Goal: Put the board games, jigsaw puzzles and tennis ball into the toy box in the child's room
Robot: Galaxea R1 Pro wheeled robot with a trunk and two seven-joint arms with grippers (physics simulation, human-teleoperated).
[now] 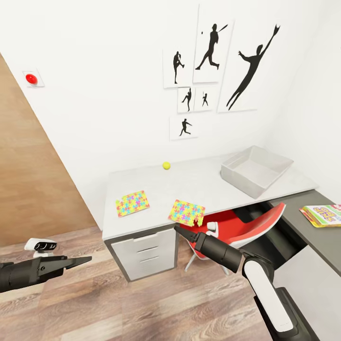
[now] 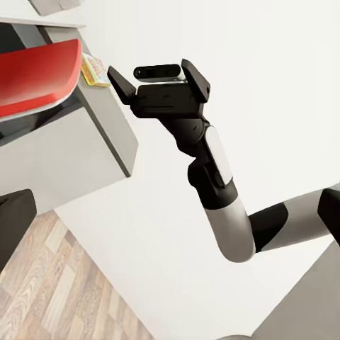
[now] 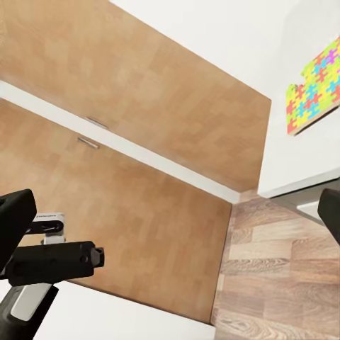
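The right gripper (image 1: 179, 230) is open and empty in free air, short of the desk and clear of the puzzle (image 1: 186, 212) at the tabletop (image 1: 199, 182) edge. The left gripper (image 1: 85, 260) is empty.

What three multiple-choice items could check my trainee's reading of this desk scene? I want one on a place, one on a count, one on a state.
1. Where is the tennis ball?
A. on the table near the wall
B. inside the toy box
C. on the floor

2. How many jigsaw puzzles lie on the table?
A. one
B. two
C. four

3. What is in the toy box?
A. a board game
B. a puzzle
C. nothing visible

Key: 1 A, the ball sits on the tabletop close to the wall. 2 B, one jigsaw puzzle lies left of the other jigsaw puzzle at the front edge. 3 C, the head view shows a bare grey interior.
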